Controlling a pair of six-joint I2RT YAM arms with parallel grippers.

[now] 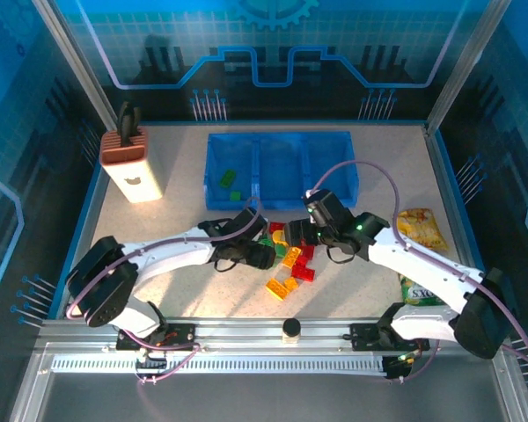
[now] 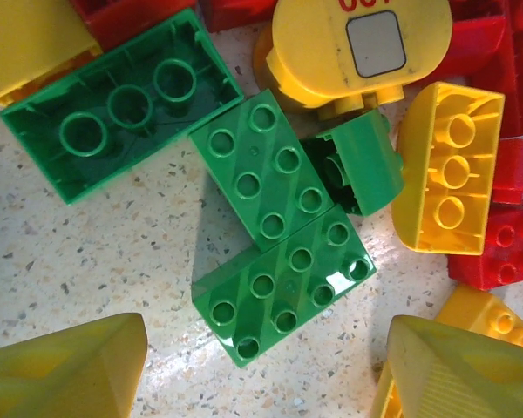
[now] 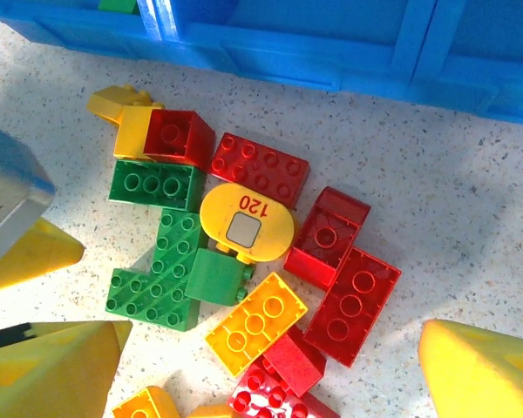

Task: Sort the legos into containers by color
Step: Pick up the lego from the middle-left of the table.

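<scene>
Both arms extend forward, wrists pitched down, converging just in front of the blue tray [image 1: 286,163]. Left gripper [image 1: 257,253] and right gripper [image 1: 301,234]: fingers wide, empty, above the legos [image 1: 289,260] heaped before the tray's middle compartment.

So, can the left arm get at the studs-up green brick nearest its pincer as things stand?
Probably yes: the left pincer hangs open over that green brick, with nothing on top of it. A second green brick touches its far edge and may get nudged.
</scene>
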